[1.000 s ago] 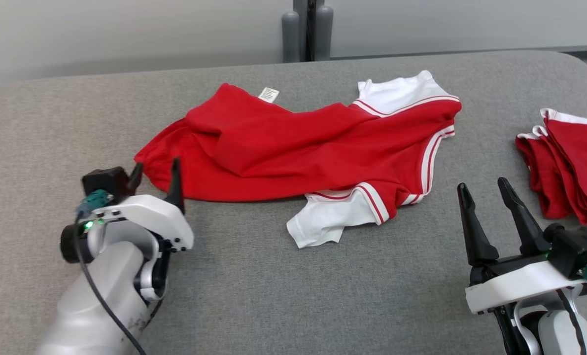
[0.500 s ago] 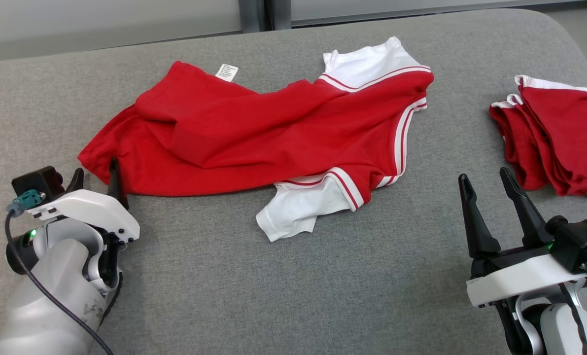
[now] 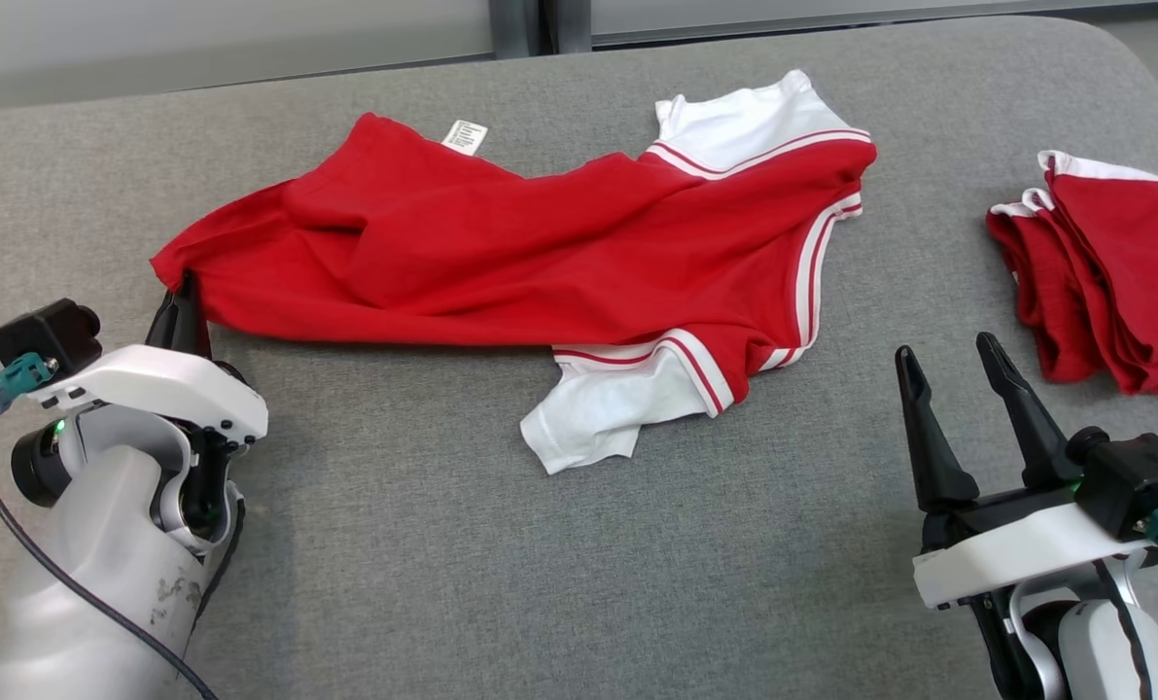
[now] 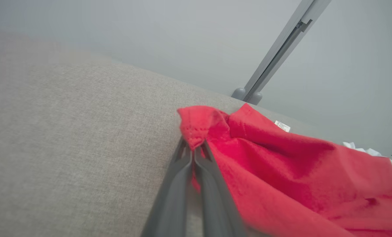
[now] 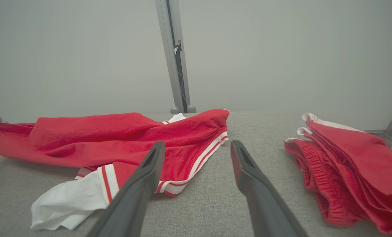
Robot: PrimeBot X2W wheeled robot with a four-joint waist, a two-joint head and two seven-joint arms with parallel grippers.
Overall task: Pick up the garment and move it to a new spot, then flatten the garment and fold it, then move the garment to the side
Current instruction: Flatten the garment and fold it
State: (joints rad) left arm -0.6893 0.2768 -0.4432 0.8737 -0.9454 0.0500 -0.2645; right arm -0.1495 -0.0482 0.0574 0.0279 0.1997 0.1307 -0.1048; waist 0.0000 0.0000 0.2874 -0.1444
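Note:
The garment is a red shirt with white sleeves and striped trim, lying crumpled across the grey cushioned surface. My left gripper is shut on the garment's left hem corner, which is lifted a little. In the left wrist view the two fingers meet at the left gripper, pinching the red garment. My right gripper stands open at the lower right, apart from the cloth. In the right wrist view the right gripper points past the garment, nothing between its fingers.
A stack of folded red clothes lies at the right edge, also seen as the folded red clothes in the right wrist view. A grey post rises behind the surface. Bare grey cushion spreads in front of the garment.
My left gripper has closed on the garment's left hem corner and raised it slightly. The head camera has shifted. The right gripper stays open.

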